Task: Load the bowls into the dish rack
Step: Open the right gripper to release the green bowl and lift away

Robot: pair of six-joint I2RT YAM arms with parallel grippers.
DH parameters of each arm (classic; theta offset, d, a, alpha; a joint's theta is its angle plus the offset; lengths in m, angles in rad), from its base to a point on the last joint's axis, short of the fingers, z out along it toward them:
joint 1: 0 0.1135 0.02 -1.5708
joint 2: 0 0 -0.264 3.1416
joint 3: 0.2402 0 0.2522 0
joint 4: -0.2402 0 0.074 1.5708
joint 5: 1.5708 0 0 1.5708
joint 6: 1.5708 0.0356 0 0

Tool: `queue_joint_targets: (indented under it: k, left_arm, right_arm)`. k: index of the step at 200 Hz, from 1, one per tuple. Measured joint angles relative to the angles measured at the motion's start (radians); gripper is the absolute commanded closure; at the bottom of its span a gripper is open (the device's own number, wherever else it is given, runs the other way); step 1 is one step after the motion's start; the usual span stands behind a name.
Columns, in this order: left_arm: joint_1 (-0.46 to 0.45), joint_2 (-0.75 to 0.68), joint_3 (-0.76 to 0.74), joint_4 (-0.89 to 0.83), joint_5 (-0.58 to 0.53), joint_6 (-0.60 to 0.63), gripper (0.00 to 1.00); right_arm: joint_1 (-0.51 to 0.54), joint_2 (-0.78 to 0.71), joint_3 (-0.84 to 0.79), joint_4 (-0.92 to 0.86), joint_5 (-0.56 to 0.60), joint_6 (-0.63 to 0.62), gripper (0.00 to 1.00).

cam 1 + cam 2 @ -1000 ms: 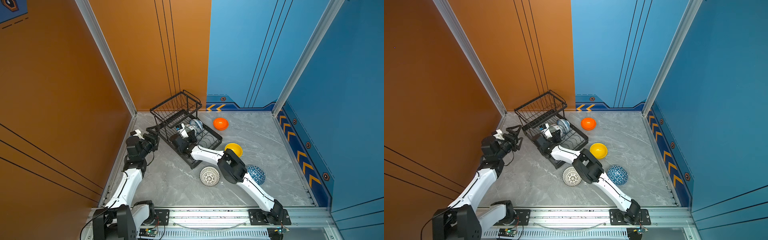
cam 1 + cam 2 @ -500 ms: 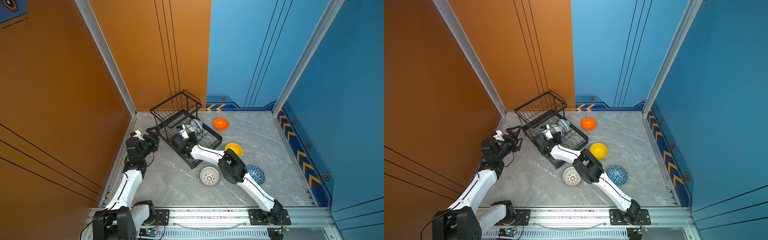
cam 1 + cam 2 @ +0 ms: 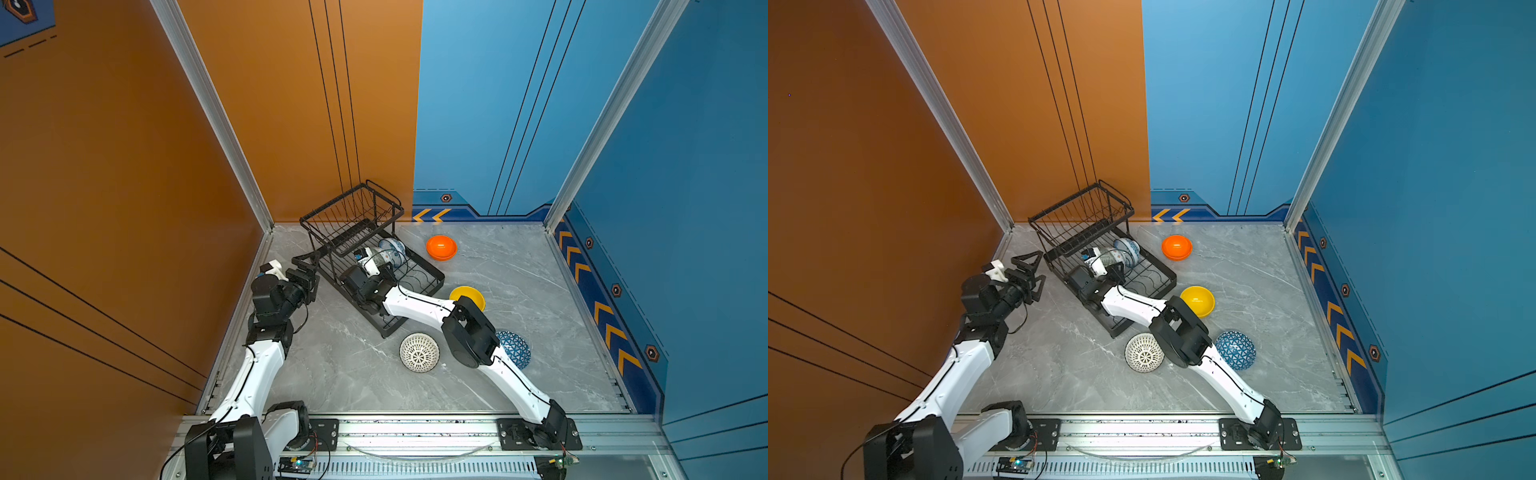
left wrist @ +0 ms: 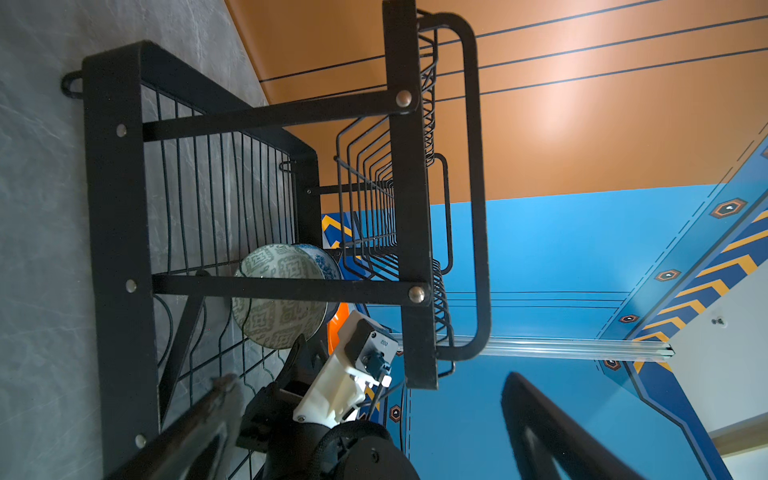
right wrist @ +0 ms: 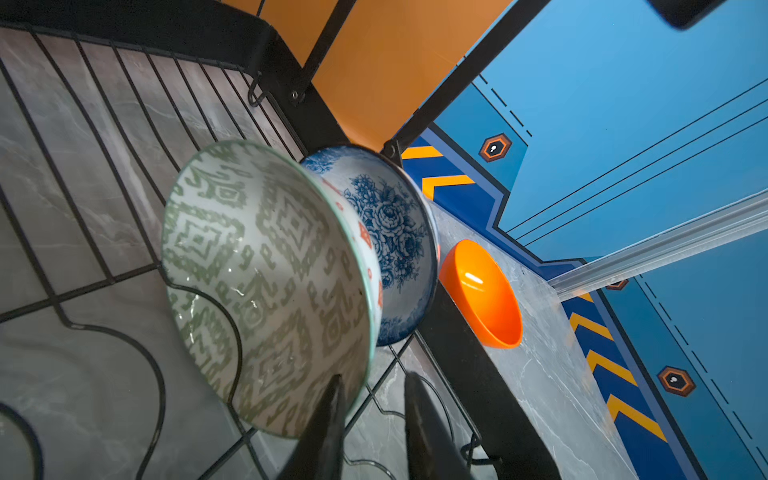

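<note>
Just parting right gripper (image 5: 372,380) jaws off rim of pale green geometric-patterned bowl (image 5: 266,282), leaving it propped in black wire dish rack (image 4: 112,216); left gripper (image 3: 1034,272) jaws spread, idle.

Bare floor (image 3: 345,374) beside lattice bowl (image 3: 419,352); raised basket (image 3: 352,216) over far end of tray (image 3: 430,267).

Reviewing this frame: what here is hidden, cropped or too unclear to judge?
1. The blue triangle bowl: partly behind the right arm's elbow in the top left view.
2. The green bowl: partly covered by the right wrist camera in both top views.
3. The floral bowl: its seat in the dish rack is hidden behind the green bowl, right wrist view.
4. The left gripper: fingers blurred and cropped in the left wrist view.
</note>
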Motion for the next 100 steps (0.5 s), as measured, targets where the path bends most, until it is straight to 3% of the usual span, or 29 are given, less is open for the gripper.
queue_joint_targets:
  k: [44, 100]
  left_arm:
    - [0.000, -0.010, 0.000, -0.006, 0.000, 0.000, 0.02]
    - [-0.001, -0.023, 0.000, -0.039, -0.004, 0.004, 0.02]
  right_arm:
    - [0.000, -0.047, -0.017, -0.014, -0.004, 0.001, 0.67]
    - [0.000, -0.088, -0.077, -0.017, -0.027, 0.013, 0.53]
